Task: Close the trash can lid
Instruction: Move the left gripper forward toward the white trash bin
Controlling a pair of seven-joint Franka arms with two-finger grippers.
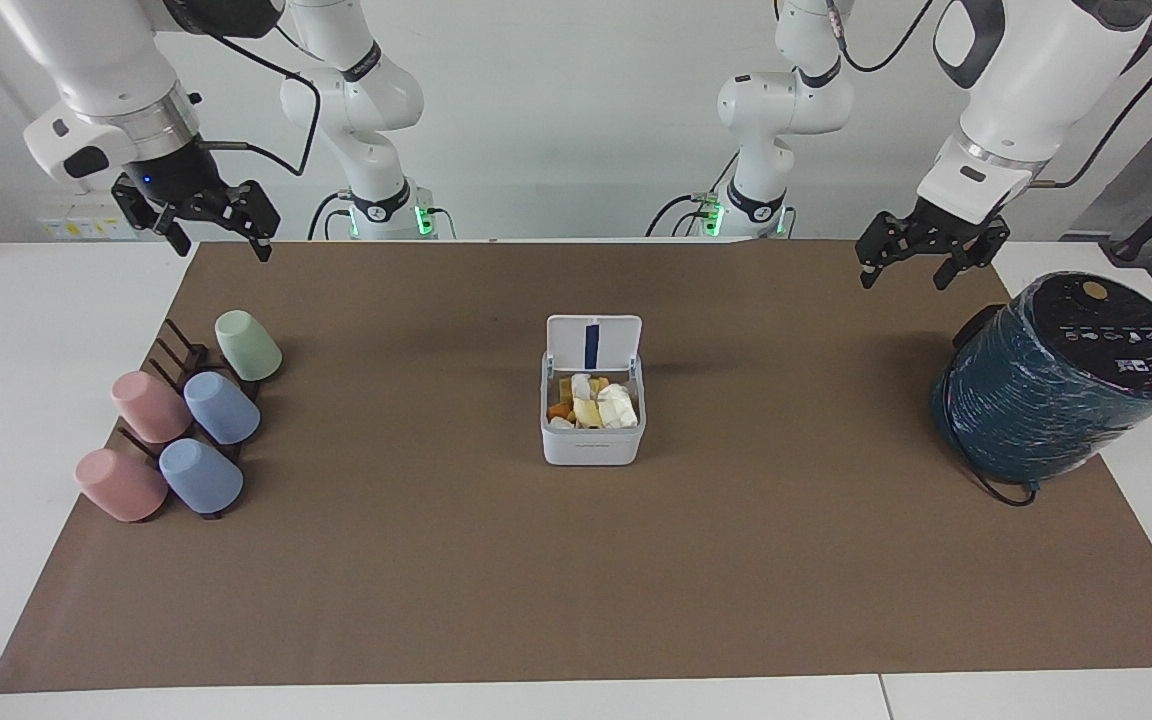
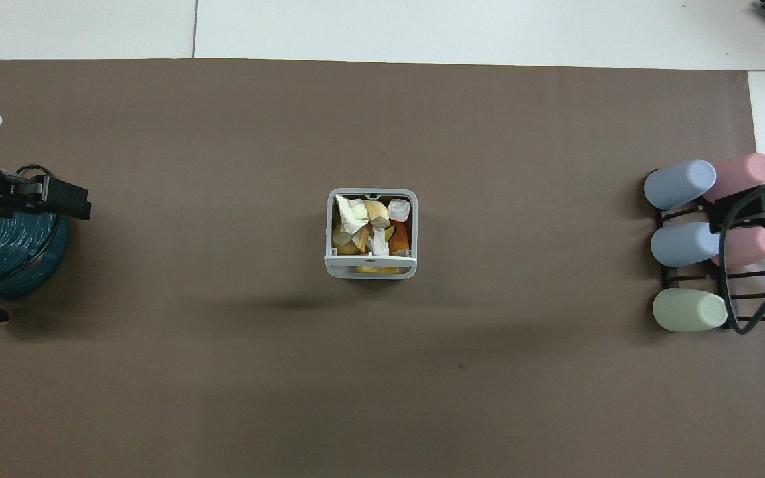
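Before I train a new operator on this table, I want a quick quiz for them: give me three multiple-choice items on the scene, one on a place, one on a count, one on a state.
1. Where does the trash can stand?
A. at the middle of the brown mat
B. beside the teal appliance
C. on the cup rack

2. How many cups sit on the rack?
A. three
B. five
C. seven

3. How is the lid?
A. shut flat
B. lying off on the mat
C. standing open

Key: 1 A, the can stands alone mid-mat, apart from both appliance and rack. 2 B, two pink cups, two blue cups and one green cup. 3 C, the lid stands upright at the robots' edge of the can, its blue stripe showing, with the scraps inside in plain sight.
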